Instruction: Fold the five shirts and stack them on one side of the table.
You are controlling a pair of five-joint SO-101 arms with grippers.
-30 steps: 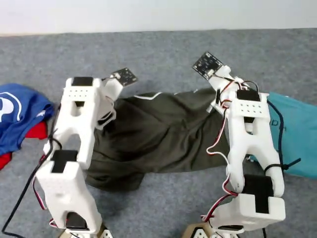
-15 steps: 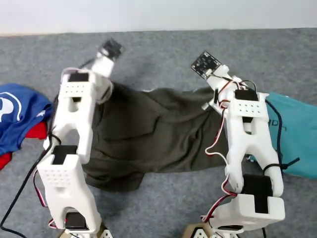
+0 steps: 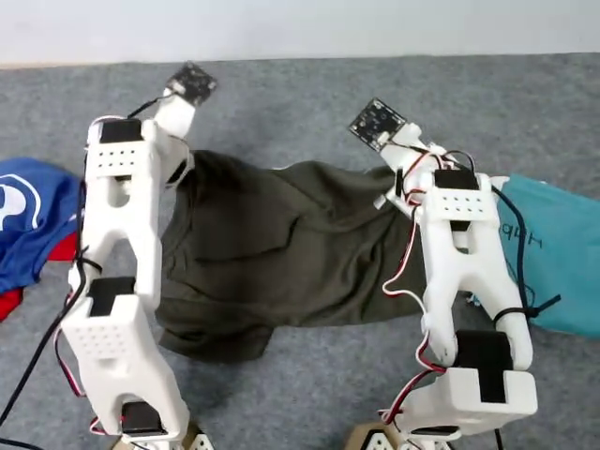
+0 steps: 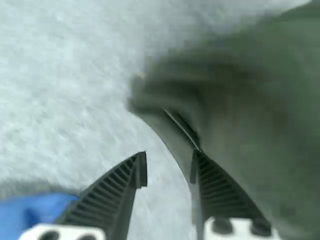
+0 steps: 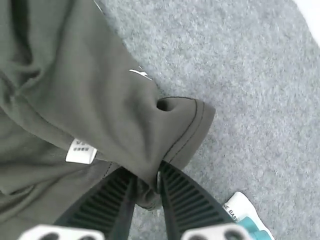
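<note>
Where the crumpled olive-green shirt (image 3: 281, 244) lies: mid-table, spread out and wrinkled on the grey felt-like table cover (image 3: 300, 94), with a white arm on either side of it.
Right gripper (image 5: 147, 175): clamped down tight. Its black ribbed fingers nearly meet, with a fold of the olive-green shirt pinched between them.
Short sleeve (image 5: 185, 122): just beside that pinch, its stitched hem curled open.
Left gripper (image 4: 168, 160): jaws apart, with bare grey cover showing through the gap. The shirt's hemmed edge runs against one finger, and nothing is caught between the two.
White sewn-in label (image 5: 81, 150): lying on the olive cloth near the right gripper. It carries rows of grey print, too small to read.
Small white mark (image 5: 137, 72): a little mark on the olive cloth, and I can't make out what it says or shows.
Teal shirt (image 3: 553, 253): over on the right arm's side, partly under that arm and near the olive-green shirt's edge. The arm hides whether the two touch. There's dark lettering across it, not legible from above.
White tag (image 5: 239, 209): at the teal cloth's corner in the right wrist view, with dark print that partly reads "BABY".
Blue shirt (image 3: 33, 220): bunched at the table's edge on the left arm's side, with a large white printed shape on it, well apart from the olive-green shirt.
Red shirt (image 3: 67, 248): tucked under the blue one, peeping out at its edge.
</note>
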